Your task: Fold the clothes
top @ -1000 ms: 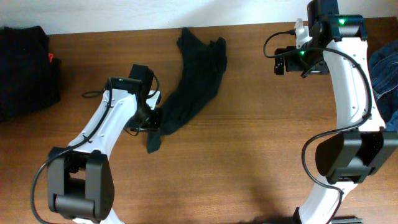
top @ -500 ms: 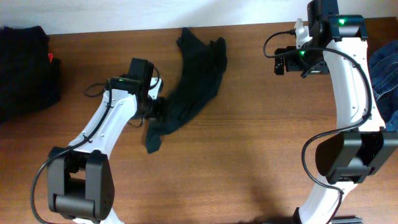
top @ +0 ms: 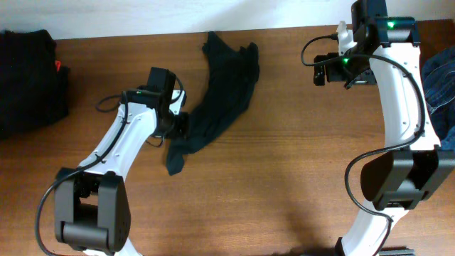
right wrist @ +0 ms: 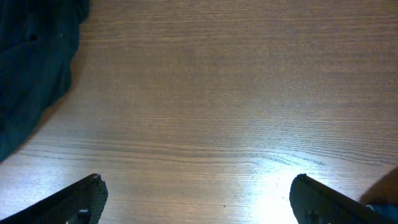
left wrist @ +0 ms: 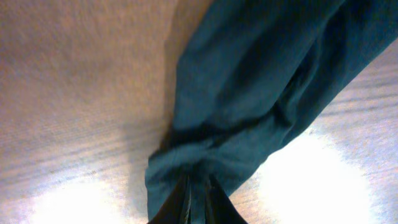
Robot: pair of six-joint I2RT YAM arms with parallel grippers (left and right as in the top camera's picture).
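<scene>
Nothing yet joins the left end effector (left wrist: pixel 196 200) to the T-shirt (top: pixel 222 92). The shirt lies bunched in a long dark strip on the wooden surface (top: pixel 284 178), running from the far middle down toward the near left. If the arm pulls from here, that small fold at the shirt's left edge could slip free, since so little cloth sits between the tips. Once gripped, the whole twisted strip could also drag along like a rope instead of spreading flat, leaving nothing to fold. In the wrist view the left tips are pressed almost together, with no fabric caught between them. The right end effector (top: pixel 323 71) hangs spread wide over bare wood at the far right, well apart from the shirt, holding and touching nothing.
</scene>
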